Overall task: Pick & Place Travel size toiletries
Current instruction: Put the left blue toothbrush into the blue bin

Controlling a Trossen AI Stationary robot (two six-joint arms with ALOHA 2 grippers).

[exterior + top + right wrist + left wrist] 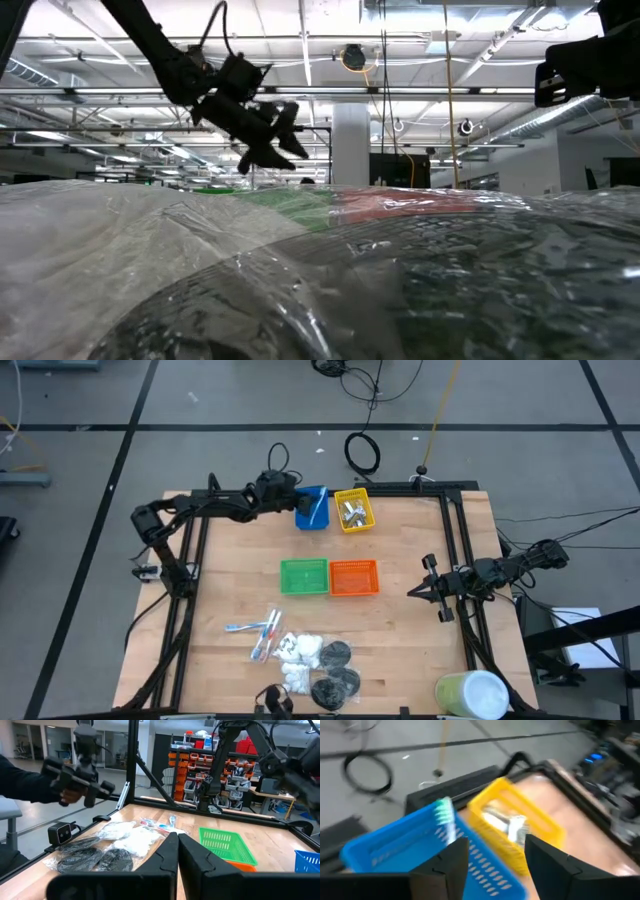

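My left gripper (292,502) hovers open at the far edge, over the blue bin (311,508). A toothbrush with a pale green head (443,814) stands tilted in that bin, just beyond one finger (449,862). The yellow bin (354,510) beside it holds silvery tubes (510,825). More toothbrushes (258,630), white pads (300,650) and black discs (335,670) lie in clear wrap near the front edge. My right gripper (432,591) waits shut at the table's right side, holding nothing. My left gripper stands open with the toothbrush's handle (451,836) rising right past the tip of one finger. I cannot tell whether that finger touches it. The brush's lower end is inside the blue bin, hidden by the finger.
A green bin (304,576) and an orange bin (354,577) stand mid-table. A large pale green cylinder (472,695) lies at the front right corner. Beyond the table's edge, a person's hand (75,780) holds a dark gripper-like tool. Bare wood lies between the bins and the toiletries.
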